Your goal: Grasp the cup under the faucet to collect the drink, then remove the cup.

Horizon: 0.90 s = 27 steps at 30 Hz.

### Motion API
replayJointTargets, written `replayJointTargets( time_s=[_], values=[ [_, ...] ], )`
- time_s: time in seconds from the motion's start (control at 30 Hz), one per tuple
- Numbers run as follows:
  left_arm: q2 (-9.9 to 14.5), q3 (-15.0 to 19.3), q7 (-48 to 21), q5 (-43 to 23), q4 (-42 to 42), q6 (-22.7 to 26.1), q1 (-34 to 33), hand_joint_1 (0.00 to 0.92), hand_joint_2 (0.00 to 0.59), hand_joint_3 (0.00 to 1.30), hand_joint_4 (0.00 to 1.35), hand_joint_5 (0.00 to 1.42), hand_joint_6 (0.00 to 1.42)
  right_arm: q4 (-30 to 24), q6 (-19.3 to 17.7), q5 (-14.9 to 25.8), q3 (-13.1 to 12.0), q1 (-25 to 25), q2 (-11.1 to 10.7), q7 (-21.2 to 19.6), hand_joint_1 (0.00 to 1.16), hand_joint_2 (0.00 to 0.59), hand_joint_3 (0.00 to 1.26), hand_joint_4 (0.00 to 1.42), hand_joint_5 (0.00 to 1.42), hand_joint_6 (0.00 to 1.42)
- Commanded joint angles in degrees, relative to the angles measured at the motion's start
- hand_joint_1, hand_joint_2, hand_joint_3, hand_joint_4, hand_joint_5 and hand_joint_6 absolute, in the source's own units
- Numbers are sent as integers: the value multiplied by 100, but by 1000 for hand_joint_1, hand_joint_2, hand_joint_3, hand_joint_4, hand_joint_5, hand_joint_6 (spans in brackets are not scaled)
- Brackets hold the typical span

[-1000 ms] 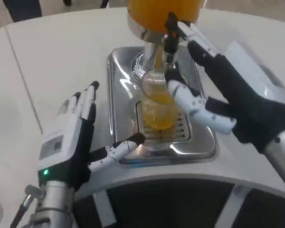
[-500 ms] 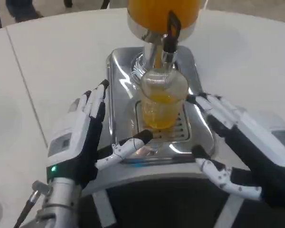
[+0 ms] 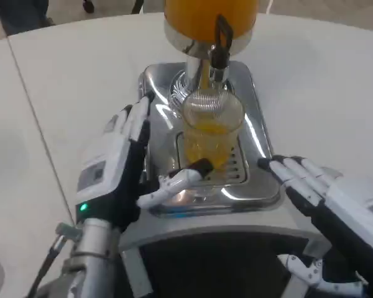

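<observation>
1. The cup stands on the drip tray right under the faucet, about half full of orange drink. A sideways knock from the left hand as it closes could tip it and spill juice over the tray and the table
2. That hand is beside the cup with its fingers spread and its thumb near the cup's base, holding nothing. If the thumb pushes low before the fingers reach the far side, the cup would likely slide rather than be gripped
3. The ribbed, clear wall may be slippery; a loose hold could let it drop when lifted
4. Lifting straight up risks hitting the faucet, so it should come out towards the robot
5. The right hand rests spread at the tray's edge, holding nothing, near the exit path
</observation>
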Motion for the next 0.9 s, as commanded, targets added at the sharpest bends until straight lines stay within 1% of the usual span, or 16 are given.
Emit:
replayJointTargets(
  time_s=[0.03, 0.1, 0.13, 0.2, 0.27, 0.3, 0.37, 0.4, 0.47, 0.5, 0.57, 0.67, 0.8, 0.9],
  values=[
    [-172, -150, 180, -31, 303, -153, -185, 74, 23, 0, 0, 0, 0, -344, 323, -216, 163, -30, 277, 183, 575, 517, 6, 0, 0, 63],
    [-279, -222, 279, -2, 509, -107, -322, 79, 23, 0, 0, 0, 0, -467, 487, -362, 277, -18, 454, 225, 571, 519, 6, 0, 0, 63],
    [-318, -245, 319, 2, 587, -90, -373, 104, 26, 0, 0, 0, 0, -524, 536, -460, 344, -16, 521, 247, 568, 519, 6, 0, 0, 63],
    [-409, -285, 416, 4, 788, -73, -507, 154, 27, 0, 0, 0, 0, -596, 582, -557, 414, -7, 606, 281, 544, 514, 6, 0, 0, 63],
    [-470, -317, 496, 9, 971, -85, -627, 193, 34, 0, 0, 0, 0, -626, 612, -623, 445, -24, 672, 310, 520, 526, 6, 0, 0, 63],
    [-488, -329, 529, 1, 1074, -100, -692, 212, 36, 0, 0, 0, 0, -630, 622, -648, 453, -34, 691, 331, 502, 516, 6, 0, 0, 63],
    [-505, -342, 589, -29, 1257, -126, -811, 228, 34, 0, 0, 0, 0, -672, 658, -663, 457, 26, 754, 372, 495, 514, 6, 0, 0, 63],
    [-516, -333, 619, -62, 1361, -138, -883, 231, 33, 0, 0, 0, 0, -723, 656, -705, 474, 117, 814, 342, 481, 503, 6, 0, 0, 63],
    [-531, -314, 666, -131, 1532, -162, -999, 233, 34, 0, 0, 0, 0, -798, 666, -768, 521, 237, 898, 344, 412, 496, 6, 0, 0, 63],
    [-536, -306, 683, -166, 1597, -187, -1042, 234, 34, 0, 0, 0, 0, -829, 632, -836, 553, 312, 926, 329, 403, 495, 6, 0, 0, 63],
    [-541, -318, 714, -197, 1681, -236, -1099, 234, 34, 0, 0, 0, 0, -862, 625, -862, 567, 382, 958, 370, 397, 497, 6, 0, 0, 63],
    [-564, -370, 765, -210, 1762, -294, -1152, 234, 34, 0, 0, 0, 0, -928, 601, -897, 490, 476, 940, 426, 394, 497, 6, 0, 0, 63],
    [-654, -479, 777, -204, 1904, -396, -1247, 235, 34, 0, 0, 0, 0, -984, 354, -918, 342, 724, 760, 415, 395, 499, 6, 0, 0, 63],
    [-672, -505, 783, -212, 2022, -466, -1290, 235, 34, 0, 0, 0, 0, -971, 402, -888, 262, 772, 784, 450, 396, 501, 6, 0, 0, 63]
  ],
)
